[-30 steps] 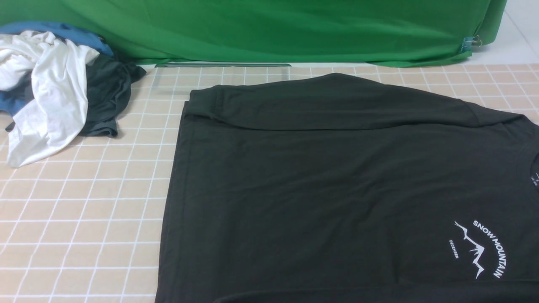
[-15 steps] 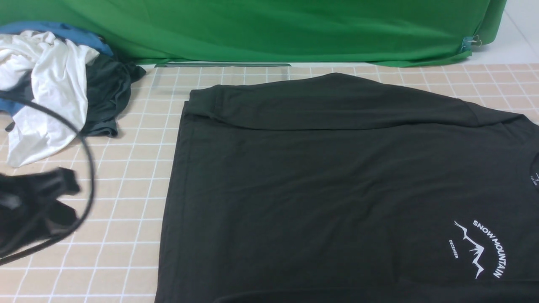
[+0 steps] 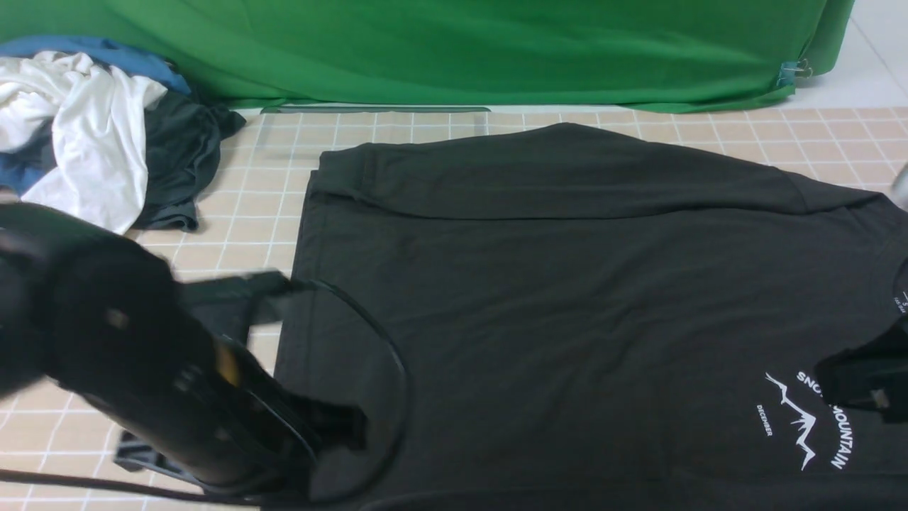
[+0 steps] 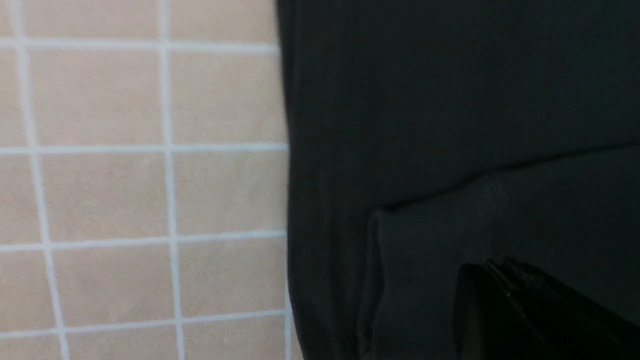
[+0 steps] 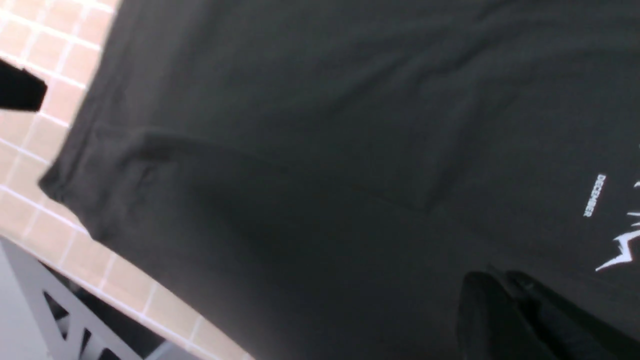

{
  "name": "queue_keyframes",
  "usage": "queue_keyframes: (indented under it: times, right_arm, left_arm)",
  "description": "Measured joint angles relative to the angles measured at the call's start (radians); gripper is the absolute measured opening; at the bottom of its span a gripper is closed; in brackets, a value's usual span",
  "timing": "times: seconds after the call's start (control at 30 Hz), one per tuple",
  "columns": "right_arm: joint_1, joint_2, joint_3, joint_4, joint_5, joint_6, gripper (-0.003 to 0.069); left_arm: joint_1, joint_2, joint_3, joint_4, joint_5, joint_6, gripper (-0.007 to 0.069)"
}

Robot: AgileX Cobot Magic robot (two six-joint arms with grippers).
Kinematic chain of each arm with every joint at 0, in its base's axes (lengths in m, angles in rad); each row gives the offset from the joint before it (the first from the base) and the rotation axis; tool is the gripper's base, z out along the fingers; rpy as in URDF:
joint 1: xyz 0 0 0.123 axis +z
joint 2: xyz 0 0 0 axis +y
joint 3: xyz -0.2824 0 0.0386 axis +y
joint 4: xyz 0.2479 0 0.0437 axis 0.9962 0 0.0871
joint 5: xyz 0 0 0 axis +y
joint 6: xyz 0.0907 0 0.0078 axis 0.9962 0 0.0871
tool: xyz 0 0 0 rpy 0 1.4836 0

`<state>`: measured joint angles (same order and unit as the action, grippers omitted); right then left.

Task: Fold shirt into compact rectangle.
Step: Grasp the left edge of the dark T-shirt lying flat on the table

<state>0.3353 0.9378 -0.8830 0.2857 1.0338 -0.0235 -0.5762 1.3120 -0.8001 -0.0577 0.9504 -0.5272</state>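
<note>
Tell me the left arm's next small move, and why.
Probably lower the left gripper onto the shirt at its left hem edge and pinch it. The shirt lies flat on the table, and the gripper hangs over that edge with no cloth in it, its jaws apparently open.

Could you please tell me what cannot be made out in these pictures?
Right gripper: front view, cut off by the right edge and blurred; open or shut unclear.
Left gripper: front view, motion-blurred; contact with the shirt unclear.
Print: front view, partly covered by the right gripper.
Collar: front view, mostly cut off by the right edge.
</note>
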Motion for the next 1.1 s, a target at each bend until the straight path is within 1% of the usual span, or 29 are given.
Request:
queue_keyframes:
  times: [0.1, 0.23, 0.3, 0.4, 0.53, 0.63, 0.7, 0.73, 0.77, 0.83, 0.93, 1.03, 1.1]
  right_arm:
    - [0.000, 0.005, 0.026, 0.000, -0.045, -0.010, 0.0059]
    - [0.000, 0.005, 0.053, 0.000, -0.089, -0.010, 0.0064]
    - [0.000, 0.006, 0.056, 0.000, -0.089, -0.010, 0.0068]
    - [0.000, 0.006, 0.056, 0.000, -0.096, -0.012, 0.0070]
    - [0.000, 0.006, 0.056, 0.000, -0.099, -0.012, 0.0072]
    - [0.000, 0.006, 0.056, 0.000, -0.100, -0.013, 0.0077]
    - [0.000, 0.006, 0.056, 0.000, -0.101, -0.014, 0.0081]
    - [0.000, 0.006, 0.056, 0.000, -0.101, -0.014, 0.0082]
    - [0.000, 0.006, 0.056, 0.000, -0.102, -0.014, 0.0085]
    - [0.000, 0.006, 0.056, 0.000, -0.102, -0.014, 0.0088]
    - [0.000, 0.006, 0.056, 0.000, -0.102, -0.017, 0.0090]
    - [0.000, 0.006, 0.056, 0.000, -0.102, -0.028, 0.0090]
    - [0.000, 0.006, 0.056, 0.000, -0.102, -0.033, 0.0091]
  left_arm:
    - [-0.053, 0.052, 0.000, 0.021, -0.014, -0.030, 0.0014]
    - [-0.063, 0.114, 0.000, 0.018, -0.014, -0.050, 0.0018]
    - [-0.063, 0.139, 0.000, 0.025, -0.013, -0.049, 0.0034]
    - [-0.063, 0.175, 0.000, 0.025, -0.013, -0.050, 0.0092]
    - [-0.063, 0.190, 0.025, 0.021, -0.036, -0.051, 0.0193]
    - [-0.063, 0.192, 0.074, 0.028, -0.116, -0.051, 0.0299]
    - [-0.063, 0.192, 0.099, 0.029, -0.168, -0.051, 0.0350]
    - [-0.063, 0.192, 0.103, 0.030, -0.172, -0.051, 0.0360]
    - [-0.063, 0.192, 0.118, 0.032, -0.207, -0.051, 0.0394]
    - [-0.063, 0.192, 0.130, 0.033, -0.245, -0.051, 0.0414]
    - [-0.063, 0.192, 0.137, 0.037, -0.279, -0.040, 0.0407]
    - [-0.063, 0.192, 0.140, 0.036, -0.292, -0.016, 0.0360]
    - [-0.063, 0.197, 0.140, 0.029, -0.299, 0.014, 0.0237]
